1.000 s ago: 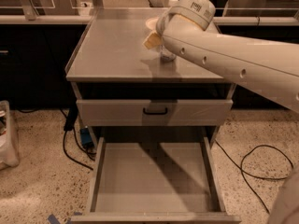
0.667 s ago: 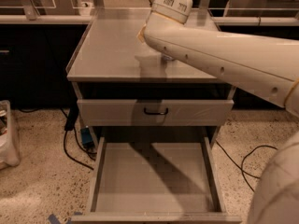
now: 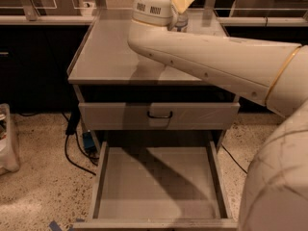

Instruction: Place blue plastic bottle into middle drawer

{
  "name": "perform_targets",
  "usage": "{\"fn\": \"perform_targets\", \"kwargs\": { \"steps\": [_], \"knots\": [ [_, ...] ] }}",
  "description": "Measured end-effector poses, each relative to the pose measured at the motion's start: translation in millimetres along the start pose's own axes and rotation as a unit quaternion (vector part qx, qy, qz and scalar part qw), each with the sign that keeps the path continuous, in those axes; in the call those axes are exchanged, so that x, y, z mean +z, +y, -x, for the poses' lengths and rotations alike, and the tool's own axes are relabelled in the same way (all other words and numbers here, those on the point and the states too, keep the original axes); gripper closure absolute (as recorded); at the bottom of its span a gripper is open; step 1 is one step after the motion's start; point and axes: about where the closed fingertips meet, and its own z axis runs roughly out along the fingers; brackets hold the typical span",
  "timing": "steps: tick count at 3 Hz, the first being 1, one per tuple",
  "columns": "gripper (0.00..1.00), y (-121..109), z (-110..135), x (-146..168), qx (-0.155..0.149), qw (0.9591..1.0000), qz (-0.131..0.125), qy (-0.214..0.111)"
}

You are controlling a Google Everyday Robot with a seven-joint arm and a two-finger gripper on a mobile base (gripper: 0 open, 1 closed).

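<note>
The right side of the view is being filled by the robot's white arm [image 3: 216, 61], which is being stretched from the lower right across the grey bench [image 3: 106, 57] toward its back edge. Under the bench top, the middle drawer [image 3: 154, 186] is being shown pulled well out over the speckled floor. Above it, a grey drawer front [image 3: 120, 115] is being shown closed. The gripper [image 3: 182, 4] is being held over the back of the bench, right beside the blue plastic bottle [image 3: 181, 22], which is being mostly hidden by the arm. Whether the bottle is being clasped cannot be told. A small black handle [image 3: 160, 115] is being shown at the middle of the drawer front.
</note>
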Motion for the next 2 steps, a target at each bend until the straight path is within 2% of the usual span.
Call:
{"fn": "perform_targets", "kwargs": {
  "steps": [1,2],
  "knots": [
    [0.00,-2.1,-0.6,-0.1,0.002,1.0000,0.004,0.000],
    [0.00,-28.6,-4.8,-3.4,0.022,0.9997,0.013,0.004]
  ]
}}
